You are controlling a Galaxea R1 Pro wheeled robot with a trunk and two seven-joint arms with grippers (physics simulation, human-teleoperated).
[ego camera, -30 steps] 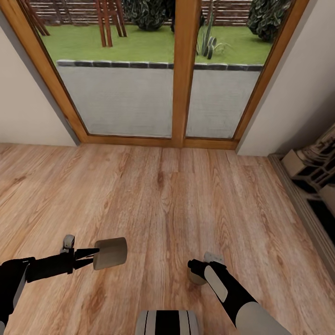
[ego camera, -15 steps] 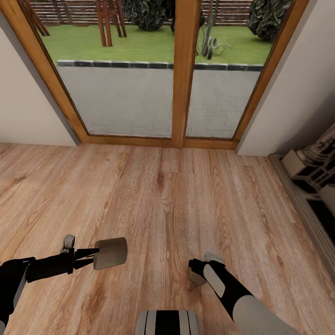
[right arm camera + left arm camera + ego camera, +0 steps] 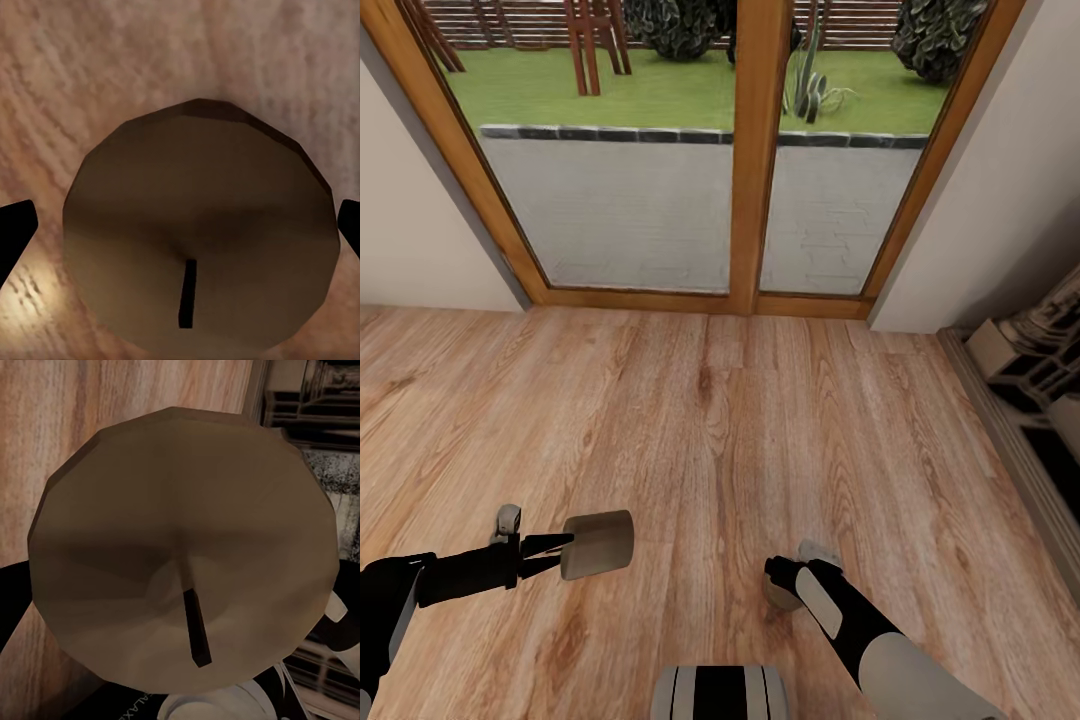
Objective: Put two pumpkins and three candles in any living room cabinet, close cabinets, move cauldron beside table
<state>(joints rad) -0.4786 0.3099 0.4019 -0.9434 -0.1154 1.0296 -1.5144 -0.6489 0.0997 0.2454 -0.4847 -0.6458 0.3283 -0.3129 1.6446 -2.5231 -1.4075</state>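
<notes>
Head view shows the left gripper (image 3: pixel 565 543) closed on a candle (image 3: pixel 598 544) over the wooden floor (image 3: pixel 710 420), the right gripper (image 3: pixel 788 585) holding another candle (image 3: pixel 780 594). Stubby, light and rigid, each likely holds best around its sides.

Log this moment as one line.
left hand: holds candle | right hand: holds candle | facing glass doors

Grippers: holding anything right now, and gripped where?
Left gripper holds a candle by its sides; right gripper holds another candle by its sides.
</notes>
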